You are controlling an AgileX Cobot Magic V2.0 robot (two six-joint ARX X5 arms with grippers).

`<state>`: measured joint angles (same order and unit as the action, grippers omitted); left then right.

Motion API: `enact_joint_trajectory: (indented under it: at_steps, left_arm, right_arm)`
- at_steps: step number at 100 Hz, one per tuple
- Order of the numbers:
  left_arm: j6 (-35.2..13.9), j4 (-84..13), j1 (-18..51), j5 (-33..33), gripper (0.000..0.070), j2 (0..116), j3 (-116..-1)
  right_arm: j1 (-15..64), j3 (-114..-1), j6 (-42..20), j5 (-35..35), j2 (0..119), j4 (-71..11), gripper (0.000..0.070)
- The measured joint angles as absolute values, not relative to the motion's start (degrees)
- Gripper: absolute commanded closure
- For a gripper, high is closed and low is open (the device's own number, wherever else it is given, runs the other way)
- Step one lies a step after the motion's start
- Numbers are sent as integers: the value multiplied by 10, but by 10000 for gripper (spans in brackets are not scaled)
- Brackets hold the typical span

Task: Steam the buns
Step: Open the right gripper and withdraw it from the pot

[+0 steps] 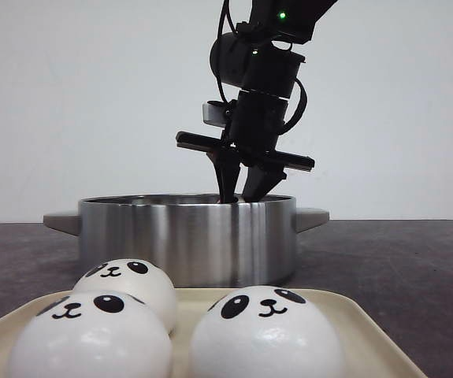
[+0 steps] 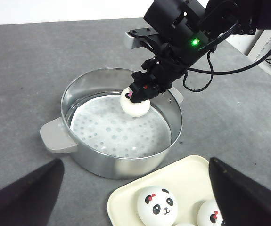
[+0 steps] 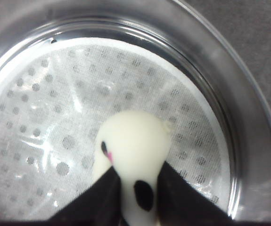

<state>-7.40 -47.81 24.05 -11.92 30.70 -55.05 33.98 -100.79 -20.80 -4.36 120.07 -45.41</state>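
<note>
My right gripper (image 1: 240, 193) reaches down into the steel pot (image 1: 187, 236) and is shut on one panda bun (image 2: 136, 104). It holds the bun just above the perforated white liner (image 2: 111, 129) at the pot's far side. In the right wrist view the bun (image 3: 133, 141) is squeezed between the black fingers (image 3: 97, 200). Three more buns (image 1: 128, 282) (image 1: 92, 335) (image 1: 265, 331) sit on the cream tray (image 1: 352, 315) in front of the pot. My left gripper (image 2: 135, 162) hovers open and empty above the tray's edge and the pot's near wall.
The pot has grey handles (image 2: 57, 136) on both sides. Dark grey table (image 2: 27, 61) lies around it. In the left wrist view two of the tray's buns (image 2: 157, 205) (image 2: 210, 214) show. A white wall stands behind.
</note>
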Motion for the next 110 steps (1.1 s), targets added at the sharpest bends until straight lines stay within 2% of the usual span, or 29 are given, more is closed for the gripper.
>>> enact_joint_trajectory:
  at_steps: [12, 17, 32, 55, 59, 62, 72, 85, 110]
  left_arm:
    - [-74, -478, 241, -119, 104, 307, -550]
    - [-74, -478, 241, -119, 104, 307, -550]
    - [-74, -478, 241, -119, 104, 307, -550]
    - [-74, -481, 241, -119, 104, 307, -550]
    - [-74, -484, 241, -119, 104, 307, -550]
    - [-74, -487, 241, -119, 104, 307, -550]
    - [-77, -499, 241, -119, 104, 309, -550]
    - [-98, -519, 241, -121, 106, 330, -550]
    - [-146, -575, 256, -167, 104, 449, -550]
  right_arm:
    - [340, -1008, -208, -43, 1201, -464, 353]
    - [340, -1008, -208, -43, 1201, -465, 315]
    - [340, -1008, -208, -32, 1201, -465, 269]
    - [340, -1009, -208, -32, 1201, -467, 272]
    - [340, -1013, -208, -34, 1201, -475, 307]
    - [340, -1016, -208, -35, 1200, -484, 376]
    - [341, -1017, -202, -34, 1178, -504, 700]
    - [362, -1016, -183, -20, 1085, -502, 697]
    - [491, -1026, -142, 98, 834, -489, 697]
